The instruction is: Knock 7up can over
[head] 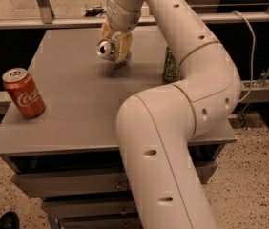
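My gripper (115,50) hangs over the back middle of the grey table (77,104). It is opening around the 7up can (108,49), a pale silver can. The can lies tilted on its side between the tan fingers (124,46), with its silver top facing the camera. The can seems to be just above the tabletop, with a shadow under it. My white arm runs from the lower middle of the view up to the gripper.
A red Coca-Cola can (24,93) stands upright near the table's left edge. A dark green can (170,68) stands at the right, partly hidden behind my arm. Drawers sit under the tabletop. A metal railing (44,20) runs behind the table.
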Tool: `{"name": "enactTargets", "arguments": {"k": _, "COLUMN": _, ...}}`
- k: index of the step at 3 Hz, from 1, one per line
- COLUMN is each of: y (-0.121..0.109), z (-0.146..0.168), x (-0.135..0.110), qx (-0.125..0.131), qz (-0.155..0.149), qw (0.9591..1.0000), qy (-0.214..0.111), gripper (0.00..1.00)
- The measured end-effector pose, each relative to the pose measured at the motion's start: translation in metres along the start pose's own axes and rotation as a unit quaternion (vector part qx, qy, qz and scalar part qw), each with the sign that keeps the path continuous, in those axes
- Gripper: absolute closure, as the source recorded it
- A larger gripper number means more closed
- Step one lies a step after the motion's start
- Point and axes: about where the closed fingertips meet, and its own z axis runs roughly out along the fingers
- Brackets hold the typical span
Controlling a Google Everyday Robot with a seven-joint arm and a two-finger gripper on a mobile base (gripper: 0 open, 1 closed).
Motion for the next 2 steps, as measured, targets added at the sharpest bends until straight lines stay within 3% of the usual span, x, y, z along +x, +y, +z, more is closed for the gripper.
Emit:
{"name": "enactTargets", "arguments": {"k": 1, "y": 0.0051, "z": 0.0089, "x": -0.0001, "qx": -0.032, "qz": -0.054, "qw": 0.9978, "qy": 0.021, "gripper": 0.05}}
{"name": "enactTargets", "arguments": {"k": 2, "y": 0.0128, "z": 0.016, "x": 0.0014, "qx": -0.064, "qz": -0.097, "qw": 0.9926, "qy": 0.036, "gripper": 0.0}}
